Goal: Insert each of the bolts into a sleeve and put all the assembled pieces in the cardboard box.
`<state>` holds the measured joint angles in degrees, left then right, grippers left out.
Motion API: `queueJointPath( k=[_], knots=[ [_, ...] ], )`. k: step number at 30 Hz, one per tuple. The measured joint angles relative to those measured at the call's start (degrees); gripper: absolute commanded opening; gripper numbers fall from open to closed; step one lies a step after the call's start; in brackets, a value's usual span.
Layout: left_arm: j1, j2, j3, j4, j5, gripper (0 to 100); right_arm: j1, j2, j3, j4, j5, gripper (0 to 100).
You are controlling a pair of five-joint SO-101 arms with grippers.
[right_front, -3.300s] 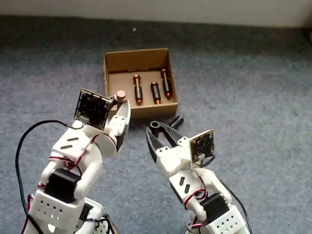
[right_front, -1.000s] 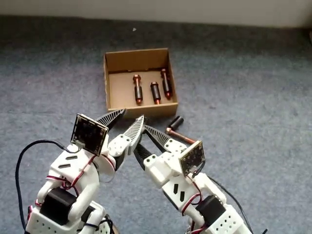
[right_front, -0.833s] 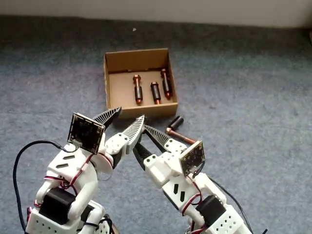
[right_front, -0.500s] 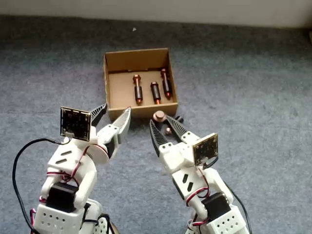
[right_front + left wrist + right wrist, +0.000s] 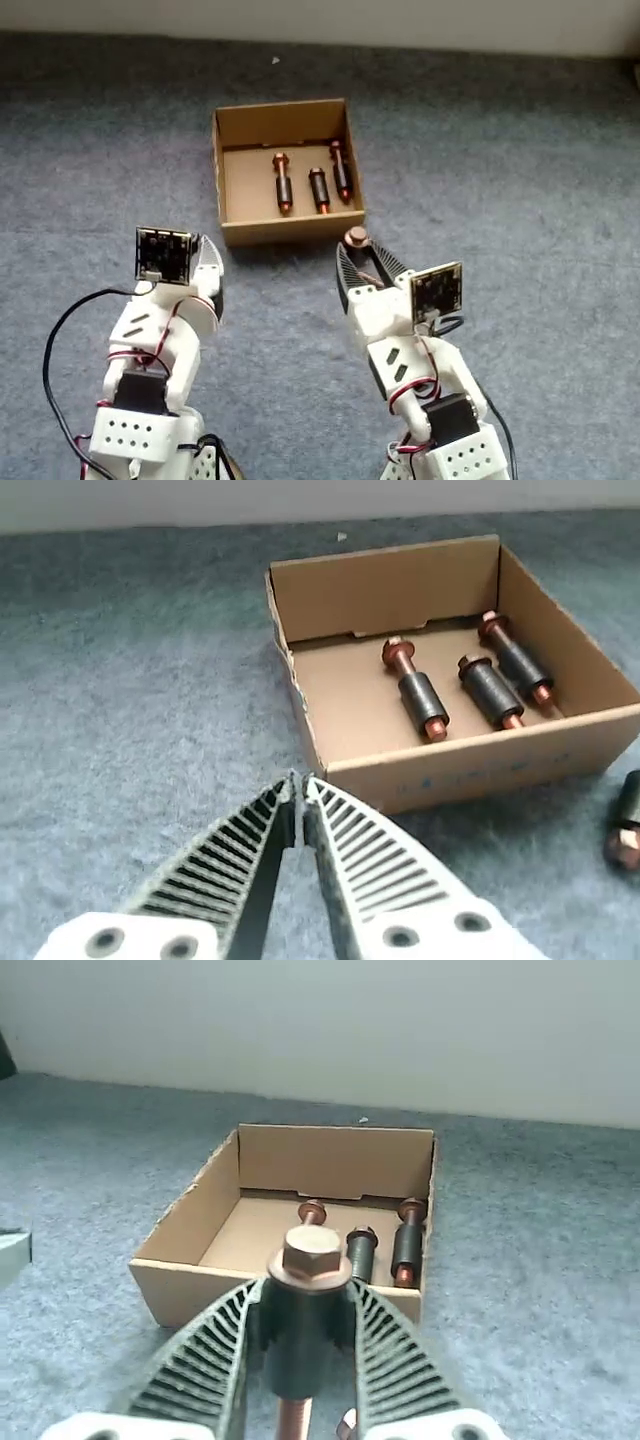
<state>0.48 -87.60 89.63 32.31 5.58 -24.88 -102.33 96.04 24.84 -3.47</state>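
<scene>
My right gripper (image 5: 360, 258) is shut on a copper bolt (image 5: 315, 1256), held upright just in front of the cardboard box (image 5: 290, 228) near its right corner. The hex head (image 5: 356, 237) is on top, a dark sleeve (image 5: 298, 1335) seems to sit around the shank, and copper thread shows below. Three assembled pieces (image 5: 312, 182) lie inside the box (image 5: 470, 765). My left gripper (image 5: 212, 268) is shut on nothing, short of the box's front left corner; its tips (image 5: 298, 782) meet. Another black sleeve with a copper end (image 5: 626, 818) lies on the carpet by the box front.
Grey carpet (image 5: 520, 170) stretches on all sides of the box, with open room to the right and left. A pale wall (image 5: 400, 1030) runs along the far side. A black cable (image 5: 55, 345) loops beside the left arm's base.
My left gripper has drawn back from the middle and gone from open to shut. My right gripper has shifted right with the bolt, which the left one held at first.
</scene>
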Motion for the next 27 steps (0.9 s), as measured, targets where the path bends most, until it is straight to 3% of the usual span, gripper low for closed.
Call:
queueJointPath(
  k=[6,10,15,27],
  knots=[
    [0.1,0.0,2.7,-0.6,-4.5,4,0.3,0.9,-1.1,0.0,-0.2,0.4],
    [0.1,0.0,4.7,-4.0,-5.5,4,0.4,9.0,-6.2,0.0,-0.4,0.4],
    [0.1,0.0,5.3,-6.6,-5.8,4,0.4,27.2,-17.7,-1.2,-0.5,0.4],
    [0.1,0.0,5.3,-6.7,-5.8,4,0.4,70.7,-40.5,-17.8,-0.5,0.4]
  ],
)
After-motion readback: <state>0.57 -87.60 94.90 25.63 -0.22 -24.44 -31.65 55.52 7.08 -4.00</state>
